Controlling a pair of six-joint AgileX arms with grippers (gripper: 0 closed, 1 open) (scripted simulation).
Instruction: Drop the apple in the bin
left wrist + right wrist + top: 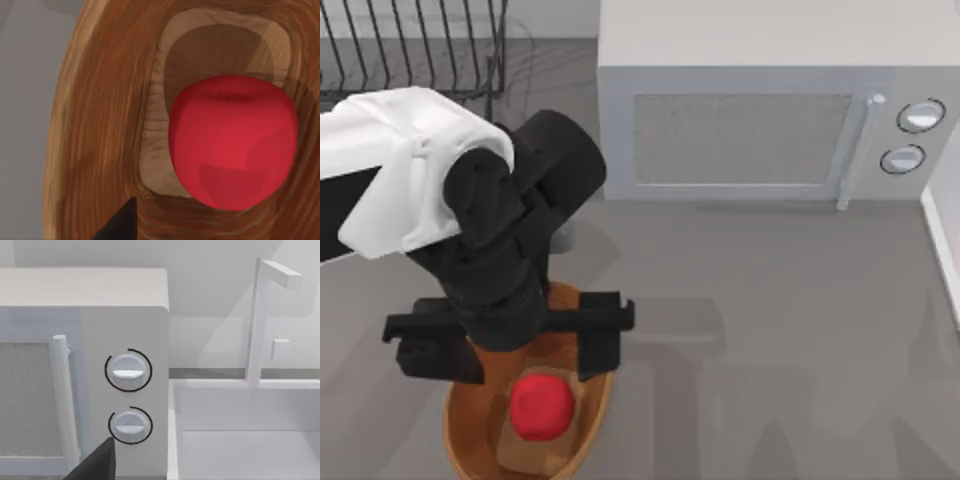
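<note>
One apple (542,406) is lying on the tan bottom of the bin (463,440), which is sitting at the worktop's (770,330) near edge, left of centre. Just above it, the left pincer (505,340) is hanging with its fingers spread wide, gripping nothing. Behind, a microwave (750,100) is standing along the far edge.

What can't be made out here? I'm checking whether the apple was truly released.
- Left gripper, top view: the arm's black wrist covers its fingertips, so open or shut is unclear.
- Bin, top view: near rim cut off by the picture's edge.
- Apple, left wrist view: whether it rests on the bin's bottom or hangs above it.
</note>
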